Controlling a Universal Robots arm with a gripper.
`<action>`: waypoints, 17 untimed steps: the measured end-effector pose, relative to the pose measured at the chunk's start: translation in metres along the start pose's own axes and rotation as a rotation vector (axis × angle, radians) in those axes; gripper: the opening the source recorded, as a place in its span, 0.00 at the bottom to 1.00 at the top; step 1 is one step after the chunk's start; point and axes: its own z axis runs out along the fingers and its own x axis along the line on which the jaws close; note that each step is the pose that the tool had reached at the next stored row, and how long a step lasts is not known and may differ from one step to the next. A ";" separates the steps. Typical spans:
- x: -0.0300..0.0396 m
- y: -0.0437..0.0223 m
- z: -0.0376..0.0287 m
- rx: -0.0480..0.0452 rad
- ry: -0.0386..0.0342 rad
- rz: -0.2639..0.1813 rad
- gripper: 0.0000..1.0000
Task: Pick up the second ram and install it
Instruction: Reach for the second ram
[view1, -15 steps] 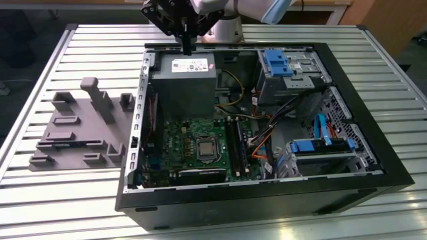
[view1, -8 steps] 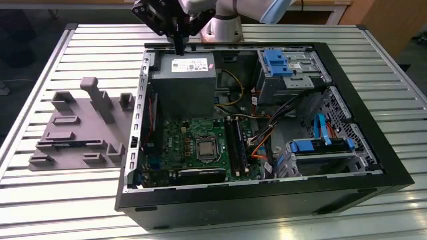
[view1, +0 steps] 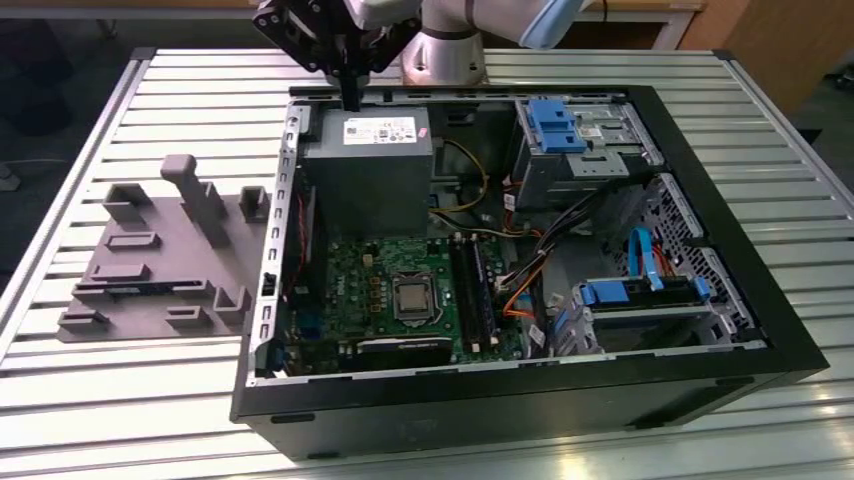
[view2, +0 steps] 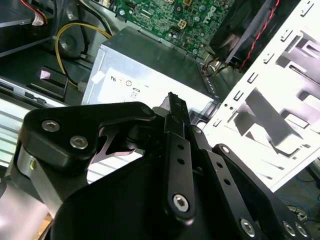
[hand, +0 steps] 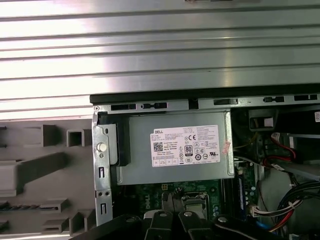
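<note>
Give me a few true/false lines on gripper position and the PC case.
1. The gripper hangs over the power supply. True.
2. A grey fixture tray lies on the table, at the exterior view's left of the computer case. True.
3. The computer case is closed. False: it is open, with the motherboard in sight.
4. The gripper touches the motherboard. False: it is up over the power supply, apart from the board.
</note>
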 end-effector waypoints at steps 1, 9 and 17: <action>0.0010 -0.0001 0.0000 0.0000 0.0000 0.000 0.11; 0.0167 -0.0013 -0.0003 0.0000 0.0000 0.000 0.11; 0.0362 -0.0028 -0.0004 0.0000 0.0000 0.000 0.11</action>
